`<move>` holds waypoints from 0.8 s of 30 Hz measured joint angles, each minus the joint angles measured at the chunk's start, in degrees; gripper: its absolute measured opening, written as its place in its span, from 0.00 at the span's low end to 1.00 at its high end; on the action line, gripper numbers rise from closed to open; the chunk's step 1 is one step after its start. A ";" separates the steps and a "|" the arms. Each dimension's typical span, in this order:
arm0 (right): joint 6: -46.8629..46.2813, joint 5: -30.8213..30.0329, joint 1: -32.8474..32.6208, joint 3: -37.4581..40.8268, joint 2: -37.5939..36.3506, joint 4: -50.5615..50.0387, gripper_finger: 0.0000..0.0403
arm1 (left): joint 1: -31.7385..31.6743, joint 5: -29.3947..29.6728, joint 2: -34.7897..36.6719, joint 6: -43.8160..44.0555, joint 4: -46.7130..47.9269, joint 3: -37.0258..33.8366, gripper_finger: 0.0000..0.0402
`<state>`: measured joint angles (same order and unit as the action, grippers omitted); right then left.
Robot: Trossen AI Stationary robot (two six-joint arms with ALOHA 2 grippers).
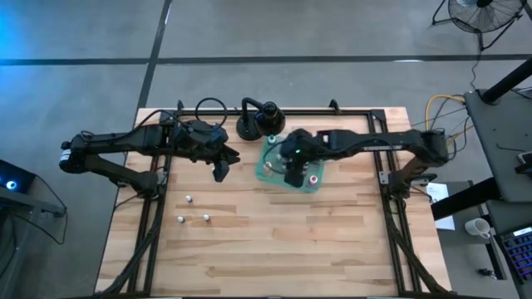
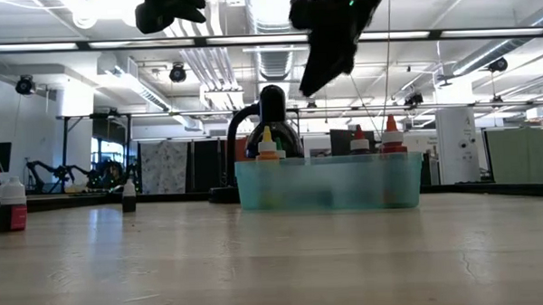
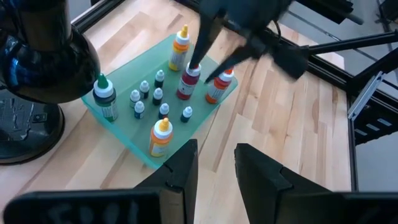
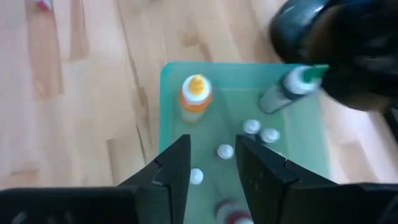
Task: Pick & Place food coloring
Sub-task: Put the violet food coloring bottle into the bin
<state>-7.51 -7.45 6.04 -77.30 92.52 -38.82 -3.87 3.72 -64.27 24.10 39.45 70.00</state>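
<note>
Hovering over the translucent green tray (image 1: pixel 268 173) at twelve o'clock on the table, the right pincer (image 3: pixel 208 53), slightly spread and empty, could topple the crowded food-coloring bottles (image 3: pixel 163 111).

Tiny whitish food-coloring bottles (image 3: pixel 160 94) stood upright on the translucent green tray (image 3: pixel 127 137); three more (image 1: pixel 193 213) sat apart on the wooden table (image 1: pixel 274 241).
</note>
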 joint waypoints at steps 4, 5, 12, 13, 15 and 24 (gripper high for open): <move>-3.60 -0.28 -0.13 -0.15 -5.40 -4.04 0.28 | -0.01 0.01 0.00 -0.03 -0.03 -0.27 0.20; -4.56 -0.28 -0.14 -0.04 -6.25 -5.20 0.27 | -0.01 0.06 0.00 -0.03 -0.04 -0.41 0.20; -14.84 -0.21 -0.60 1.59 -11.68 -10.15 0.25 | 0.01 0.25 -0.08 0.35 -0.23 -0.92 0.20; -15.79 -0.23 -0.96 1.97 -11.91 -10.62 0.25 | 0.05 0.24 -0.10 0.29 -0.34 -0.92 0.20; -17.06 -0.14 -1.95 2.41 -12.17 -10.77 0.25 | 0.14 0.34 -0.15 0.10 1.11 -0.92 0.20; -19.61 -0.14 -5.88 2.62 -11.84 -13.17 0.24 | -0.65 13.05 -0.76 5.49 15.59 -5.94 0.20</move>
<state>-27.12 -7.60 0.16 -74.67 80.68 -51.99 -4.52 16.77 -65.03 29.58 55.05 64.06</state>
